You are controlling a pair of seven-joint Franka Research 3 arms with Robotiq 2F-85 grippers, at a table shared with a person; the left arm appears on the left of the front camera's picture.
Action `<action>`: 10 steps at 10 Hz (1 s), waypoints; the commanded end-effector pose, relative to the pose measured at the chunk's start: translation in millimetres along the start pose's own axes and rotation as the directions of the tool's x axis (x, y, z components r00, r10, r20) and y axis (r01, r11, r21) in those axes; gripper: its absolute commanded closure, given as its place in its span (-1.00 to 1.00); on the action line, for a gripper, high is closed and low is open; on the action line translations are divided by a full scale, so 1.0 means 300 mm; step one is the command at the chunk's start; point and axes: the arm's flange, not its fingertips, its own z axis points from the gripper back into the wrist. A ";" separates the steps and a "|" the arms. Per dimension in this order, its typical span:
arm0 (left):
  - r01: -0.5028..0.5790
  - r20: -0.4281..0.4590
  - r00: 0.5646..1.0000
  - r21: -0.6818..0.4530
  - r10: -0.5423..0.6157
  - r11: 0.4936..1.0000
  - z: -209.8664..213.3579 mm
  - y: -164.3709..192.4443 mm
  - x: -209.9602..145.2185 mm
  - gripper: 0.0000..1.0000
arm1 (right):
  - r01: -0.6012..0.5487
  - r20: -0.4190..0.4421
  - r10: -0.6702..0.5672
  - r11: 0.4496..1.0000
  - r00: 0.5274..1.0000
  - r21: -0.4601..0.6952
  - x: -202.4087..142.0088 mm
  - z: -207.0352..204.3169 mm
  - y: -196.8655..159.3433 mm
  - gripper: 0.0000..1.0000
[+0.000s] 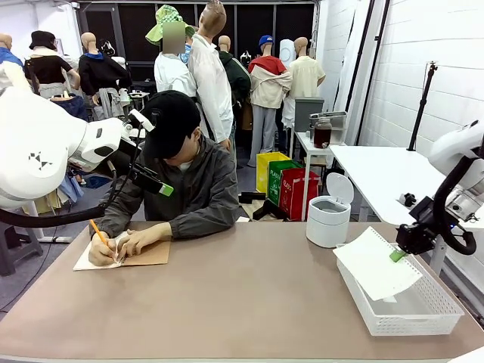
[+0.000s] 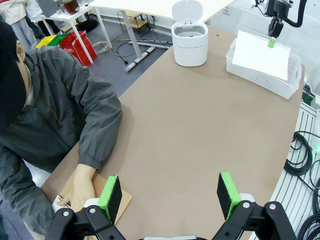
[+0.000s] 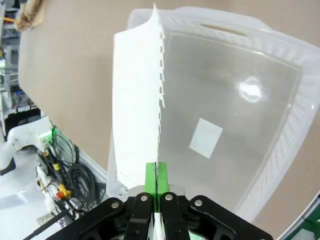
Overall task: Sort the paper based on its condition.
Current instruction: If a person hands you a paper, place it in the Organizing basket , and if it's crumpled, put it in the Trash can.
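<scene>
On my feeds the paper [image 3: 135,100] pinched between the right gripper's [image 3: 156,172] green pads looks thin, matt and smooth, with a ragged perforated edge. The basket [image 1: 401,321] under it is white plastic, meshed at the walls and faintly glossy on its floor. The table [image 1: 242,302] reads to me as a smooth matt taupe surface, the lidded bin [image 1: 328,219] as smooth white plastic with a soft sheen, and I make out matt brown cardboard on the notebook [image 1: 151,253] and dull grey cloth on the person's jacket [image 1: 198,193].

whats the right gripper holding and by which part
The right gripper pinches a white paper sheet by one edge, above the basket.
</scene>
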 end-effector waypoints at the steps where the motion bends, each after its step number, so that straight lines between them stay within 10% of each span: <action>1: -0.011 -0.003 1.000 -0.007 0.011 1.000 -0.001 0.001 -0.003 -1.00 | 0.017 0.057 -0.016 1.000 0.998 -0.016 -0.033 0.002 -0.022 1.00; 10: -0.011 -0.003 1.000 -0.007 0.011 1.000 -0.001 0.001 -0.003 -1.00 | 0.168 0.025 -0.166 0.980 0.986 -0.104 -0.038 -0.153 -0.048 1.00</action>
